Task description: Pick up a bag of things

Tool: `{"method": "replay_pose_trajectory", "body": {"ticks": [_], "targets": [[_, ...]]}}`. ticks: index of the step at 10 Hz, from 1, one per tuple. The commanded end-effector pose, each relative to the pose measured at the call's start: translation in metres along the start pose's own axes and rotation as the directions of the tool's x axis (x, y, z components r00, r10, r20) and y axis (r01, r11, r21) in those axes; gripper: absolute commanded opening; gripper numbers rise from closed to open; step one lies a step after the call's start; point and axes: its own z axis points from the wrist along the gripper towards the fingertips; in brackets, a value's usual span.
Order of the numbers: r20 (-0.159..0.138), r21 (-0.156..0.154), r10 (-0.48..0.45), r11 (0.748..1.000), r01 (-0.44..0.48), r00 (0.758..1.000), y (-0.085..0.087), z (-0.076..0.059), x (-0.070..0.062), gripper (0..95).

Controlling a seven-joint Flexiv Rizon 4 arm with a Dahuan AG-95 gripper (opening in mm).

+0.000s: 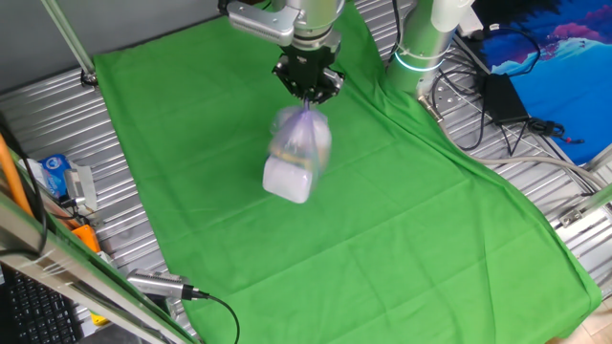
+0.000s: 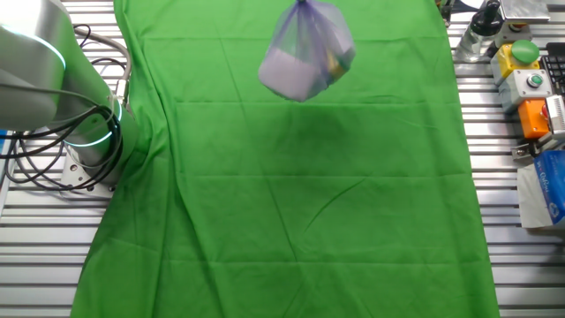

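Your gripper (image 1: 307, 89) is pinching the gathered top of the bag (image 1: 297, 155), which hangs blurred directly beneath it, clear of the green cloth (image 1: 382, 239) below.

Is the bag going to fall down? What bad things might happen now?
It might. The gripper pinches only the gathered top of the bag of things, so the crinkly plastic could slip out. The bag looks blurred in both views, which suggests it is swinging, and a swing could tug it loose. If it drops, it should land on the green cloth, though the items inside might spill.
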Motion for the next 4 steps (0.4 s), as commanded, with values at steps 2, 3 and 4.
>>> {"method": "replay_pose_trajectory", "body": {"ticks": [2,3,4], "targets": [[-0.002,0.003,0.022,1.000,-0.022,1.000,0.0001,-0.0001,0.0001,0.0],[-0.002,0.003,0.022,1.000,-0.022,1.000,0.0001,-0.0001,0.0001,0.0],[-0.003,0.003,0.021,1.000,-0.021,1.000,0.0001,-0.0001,0.0002,0.0]]}}
